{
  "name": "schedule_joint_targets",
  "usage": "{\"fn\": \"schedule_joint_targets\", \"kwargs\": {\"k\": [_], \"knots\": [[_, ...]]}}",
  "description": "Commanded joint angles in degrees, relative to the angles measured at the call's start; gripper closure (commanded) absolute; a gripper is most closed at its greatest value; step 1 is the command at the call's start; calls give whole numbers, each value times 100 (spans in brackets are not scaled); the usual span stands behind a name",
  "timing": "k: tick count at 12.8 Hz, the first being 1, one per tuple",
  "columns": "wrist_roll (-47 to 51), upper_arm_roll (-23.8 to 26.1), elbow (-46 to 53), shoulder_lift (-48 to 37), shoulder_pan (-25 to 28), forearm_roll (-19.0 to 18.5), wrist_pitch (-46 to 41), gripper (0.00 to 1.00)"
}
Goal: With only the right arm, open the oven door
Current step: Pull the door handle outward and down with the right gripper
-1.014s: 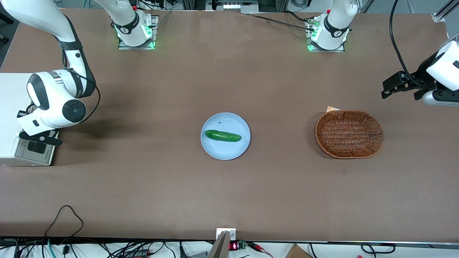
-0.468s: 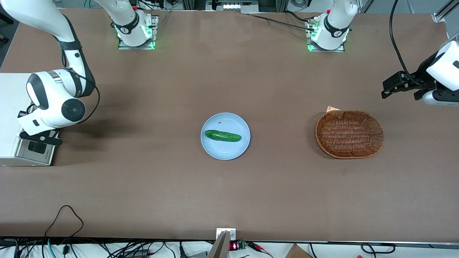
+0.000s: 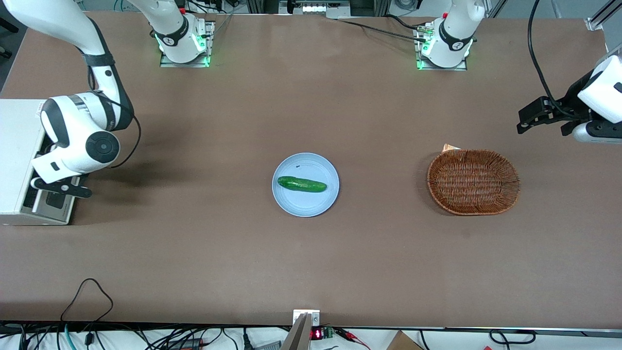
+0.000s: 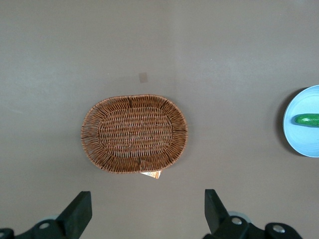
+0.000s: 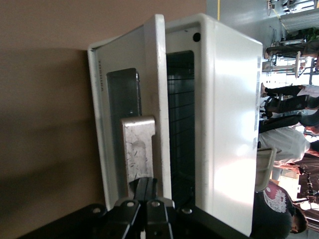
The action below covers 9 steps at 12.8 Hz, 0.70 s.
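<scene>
The white toaster oven [image 3: 14, 146] stands at the working arm's end of the table. Its oven door [image 3: 57, 209] with the dark window hangs partly open, with a dark gap between it and the oven body. The right arm [image 3: 80, 138] bends down over the oven's front. Its gripper [image 3: 60, 187] is at the door's top edge. In the right wrist view the door [image 5: 99, 129] leans away from the oven [image 5: 229, 124] and the wire rack shows inside. The gripper [image 5: 148, 185] is shut, its fingers pressed together and hooked at the end of the silver handle [image 5: 138, 147].
A light blue plate [image 3: 311, 206] with a cucumber [image 3: 301, 184] lies mid-table. A wicker basket [image 3: 473, 182] lies toward the parked arm's end and also shows in the left wrist view [image 4: 134, 133]. Cables [image 3: 87, 291] trail over the table edge nearest the front camera.
The right arm has drawn away from the oven toward mid-table with the gripper at the handle. The door has swung out and the gap at its top has widened.
</scene>
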Motion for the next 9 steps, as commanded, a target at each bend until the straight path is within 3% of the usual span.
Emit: {"fn": "schedule_joint_targets", "kwargs": {"k": [1, 9], "knots": [[53, 6, -60, 246, -38, 328, 496, 97], [115, 120, 2, 677, 85, 337, 681, 97]]}}
